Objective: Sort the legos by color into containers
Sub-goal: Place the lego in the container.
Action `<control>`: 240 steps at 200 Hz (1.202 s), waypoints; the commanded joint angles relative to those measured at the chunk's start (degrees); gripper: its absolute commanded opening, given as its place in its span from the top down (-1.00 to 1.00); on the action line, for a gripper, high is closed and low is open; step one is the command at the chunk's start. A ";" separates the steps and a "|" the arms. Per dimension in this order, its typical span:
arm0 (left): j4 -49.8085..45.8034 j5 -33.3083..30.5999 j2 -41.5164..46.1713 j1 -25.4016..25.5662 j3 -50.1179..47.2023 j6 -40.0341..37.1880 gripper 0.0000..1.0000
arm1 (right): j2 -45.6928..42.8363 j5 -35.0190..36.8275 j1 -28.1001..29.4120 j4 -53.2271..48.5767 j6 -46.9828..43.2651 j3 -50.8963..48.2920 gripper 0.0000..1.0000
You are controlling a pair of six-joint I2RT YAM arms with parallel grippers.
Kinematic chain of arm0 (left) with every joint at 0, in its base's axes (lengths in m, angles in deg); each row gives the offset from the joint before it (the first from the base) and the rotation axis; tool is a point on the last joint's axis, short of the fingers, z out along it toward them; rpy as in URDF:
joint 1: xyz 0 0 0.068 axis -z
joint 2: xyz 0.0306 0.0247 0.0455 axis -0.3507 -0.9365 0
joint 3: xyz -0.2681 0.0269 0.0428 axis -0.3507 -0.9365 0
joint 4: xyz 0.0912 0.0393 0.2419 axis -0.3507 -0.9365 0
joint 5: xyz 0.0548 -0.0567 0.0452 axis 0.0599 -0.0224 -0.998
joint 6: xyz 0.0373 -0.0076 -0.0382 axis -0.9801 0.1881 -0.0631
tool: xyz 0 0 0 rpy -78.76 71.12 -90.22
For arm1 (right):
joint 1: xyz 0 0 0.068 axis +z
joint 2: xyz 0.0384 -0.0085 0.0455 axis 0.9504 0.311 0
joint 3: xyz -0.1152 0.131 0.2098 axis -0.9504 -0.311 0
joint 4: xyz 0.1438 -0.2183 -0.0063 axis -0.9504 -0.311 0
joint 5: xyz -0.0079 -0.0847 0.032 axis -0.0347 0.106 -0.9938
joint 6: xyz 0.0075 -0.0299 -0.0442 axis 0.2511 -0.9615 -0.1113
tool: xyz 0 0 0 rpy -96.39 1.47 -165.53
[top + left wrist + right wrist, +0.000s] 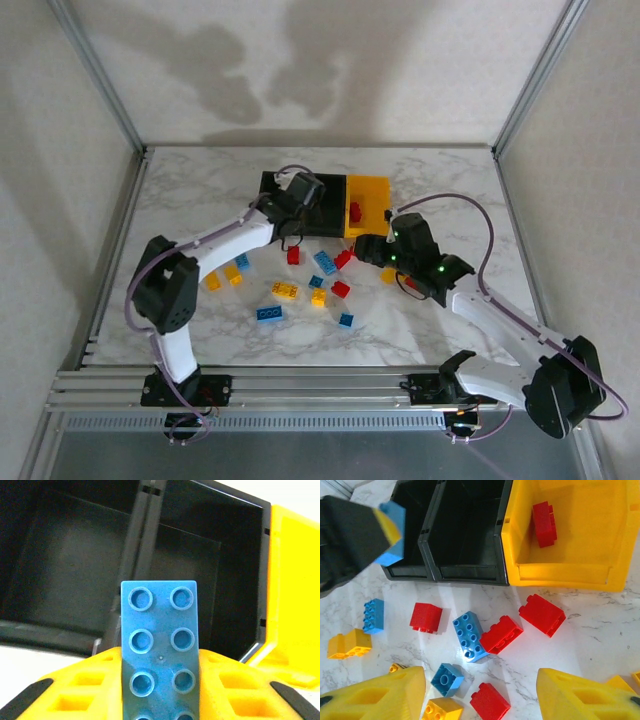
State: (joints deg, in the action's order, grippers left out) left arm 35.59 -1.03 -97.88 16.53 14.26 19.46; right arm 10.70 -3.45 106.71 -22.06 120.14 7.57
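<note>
**A:** White walls, an aluminium frame, a marbled tabletop [450,190]. Where is the piece in play?

**B:** The blue brick [159,645] is off the marble, pinched lengthwise in the left gripper [302,190]. The yellow fingers are clamped on its two long sides, studs facing the wrist camera.

**A:** Which way does it point?

**B:** Its long axis runs to twelve o'clock in the wrist view, almost straight at the divider [142,540] between the two dark bins. The left black bin [407,572] opens at eleven, the middle black bin [470,572] at one. From the other wrist, the brick hangs over the left bin's near left corner.

**A:** So the drop turns on a small sideways choice?

**B:** I'd judge so. Both black bins look bare where I can see in, so either could take blue. The yellow bin [560,575], at three o'clock, holds one red brick [544,524].

**A:** And the other arm?

**B:** The right gripper [481,680] hovers at six o'clock from the bins, above the loose bricks [300,290]. Its fingers stand partly apart with nothing between them. The left arm is plainly the nearer one for this drop.
</note>
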 commanded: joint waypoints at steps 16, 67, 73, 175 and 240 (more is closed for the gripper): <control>-4.86 2.06 -7.80 1.15 8.83 -3.17 0.40 | -2.10 1.35 0.59 -1.04 1.28 -1.72 -0.20; -8.21 1.00 -16.19 1.13 17.49 -4.55 0.38 | -4.05 2.53 0.64 -2.22 1.48 -2.36 -0.21; -8.58 1.17 -16.96 1.00 18.36 -4.60 0.37 | -4.15 2.61 0.59 -2.28 1.48 -2.36 -0.21; -10.54 -0.76 -23.38 0.16 23.81 -4.73 0.33 | -4.47 3.60 0.64 -3.68 1.28 -1.40 -0.21; -10.27 -0.75 -24.25 0.14 23.50 -4.34 0.21 | -4.70 4.23 0.59 -3.77 1.48 -1.75 -0.22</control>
State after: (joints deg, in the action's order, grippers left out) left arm 26.85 -0.49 -121.13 17.14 36.53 15.87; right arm 6.81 -0.43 106.80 -25.10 120.99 5.62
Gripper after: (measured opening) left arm 0.376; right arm 0.607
